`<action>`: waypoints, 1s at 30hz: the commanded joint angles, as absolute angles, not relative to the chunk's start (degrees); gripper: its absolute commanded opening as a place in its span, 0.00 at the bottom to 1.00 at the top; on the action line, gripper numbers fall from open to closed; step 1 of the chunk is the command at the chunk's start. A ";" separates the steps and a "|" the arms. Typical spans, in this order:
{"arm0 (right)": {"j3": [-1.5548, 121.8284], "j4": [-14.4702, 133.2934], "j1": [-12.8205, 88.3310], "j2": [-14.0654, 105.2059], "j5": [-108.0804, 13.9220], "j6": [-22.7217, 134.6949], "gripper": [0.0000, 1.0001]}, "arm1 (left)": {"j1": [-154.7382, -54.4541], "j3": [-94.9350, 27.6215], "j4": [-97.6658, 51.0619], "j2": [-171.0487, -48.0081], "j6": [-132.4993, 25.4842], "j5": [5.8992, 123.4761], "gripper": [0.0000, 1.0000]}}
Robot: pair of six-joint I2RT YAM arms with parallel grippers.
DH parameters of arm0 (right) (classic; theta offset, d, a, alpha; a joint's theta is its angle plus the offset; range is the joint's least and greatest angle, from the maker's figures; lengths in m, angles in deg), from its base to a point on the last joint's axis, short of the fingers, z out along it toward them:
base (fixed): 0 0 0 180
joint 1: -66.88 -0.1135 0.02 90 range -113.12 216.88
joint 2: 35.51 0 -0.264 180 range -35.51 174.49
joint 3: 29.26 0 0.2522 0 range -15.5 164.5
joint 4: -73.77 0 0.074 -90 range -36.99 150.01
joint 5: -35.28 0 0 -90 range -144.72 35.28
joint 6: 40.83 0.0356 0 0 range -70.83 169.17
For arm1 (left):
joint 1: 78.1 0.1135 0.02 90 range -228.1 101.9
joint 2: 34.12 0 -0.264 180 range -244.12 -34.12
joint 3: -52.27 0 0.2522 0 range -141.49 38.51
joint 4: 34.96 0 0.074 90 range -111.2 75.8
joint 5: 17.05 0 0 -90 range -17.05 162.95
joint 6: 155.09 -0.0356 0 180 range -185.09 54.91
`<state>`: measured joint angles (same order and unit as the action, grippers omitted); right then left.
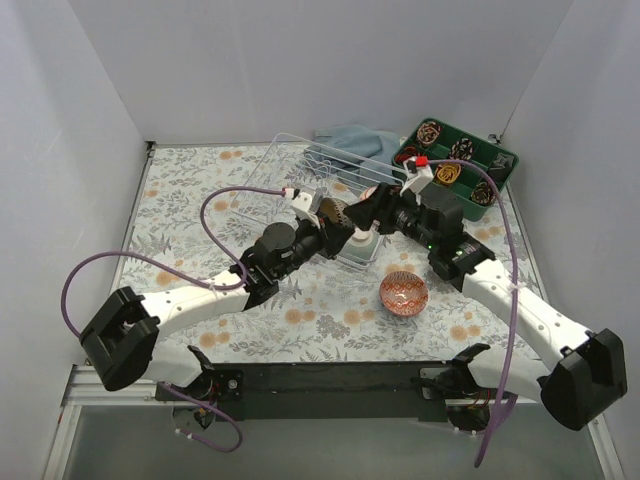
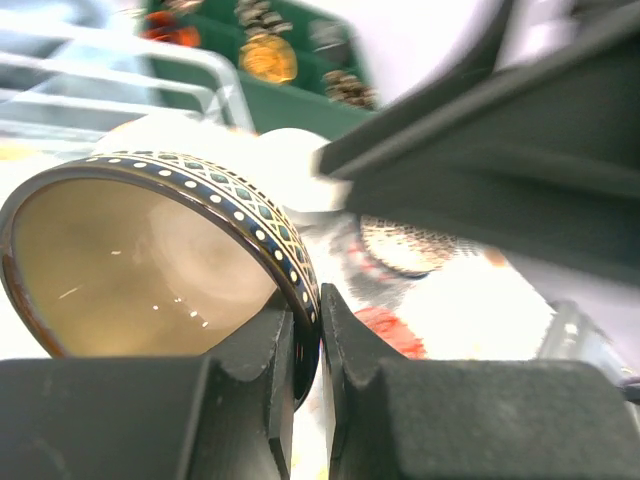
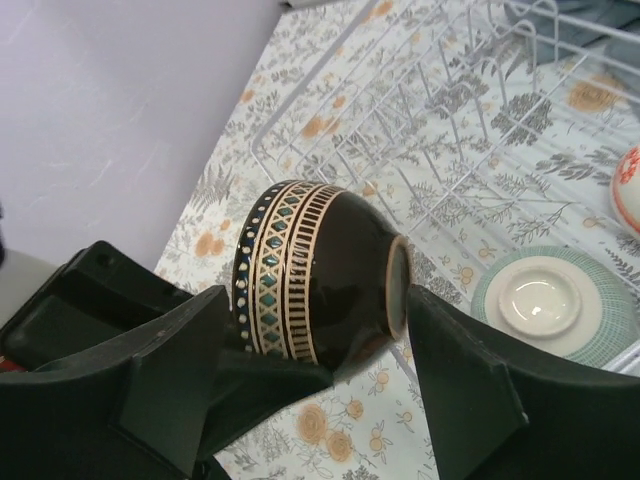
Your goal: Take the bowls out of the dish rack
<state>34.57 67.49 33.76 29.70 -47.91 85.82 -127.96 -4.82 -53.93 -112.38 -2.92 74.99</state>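
Note:
A dark bowl (image 1: 337,211) with a gold and teal patterned band is held on its side above the white wire dish rack (image 1: 285,160). My left gripper (image 1: 325,222) is shut on its rim; in the left wrist view (image 2: 307,310) the jaws pinch the rim beside the tan inside (image 2: 130,260). My right gripper (image 1: 372,208) is open around the same bowl (image 3: 330,270), one finger (image 3: 170,370) near the rim and the other (image 3: 470,390) at the foot. A green-rimmed bowl (image 3: 540,300) lies upside down in the rack (image 3: 430,130). A red patterned bowl (image 1: 403,293) sits on the table.
A green compartmented tray (image 1: 497,172) with small items stands at the back right. A blue-grey cloth (image 1: 350,138) lies behind the rack. Another red-and-white bowl (image 3: 628,190) shows at the rack's edge. White walls enclose the floral table.

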 commanded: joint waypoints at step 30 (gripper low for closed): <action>23.97 48.67 34.98 5.71 -62.81 62.27 0.91 | -123.54 -15.01 20.02 -118.22 -8.75 94.30 0.04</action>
<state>24.88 48.32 34.94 7.45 -61.14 64.42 -125.03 -13.45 18.33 -116.47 -6.02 91.76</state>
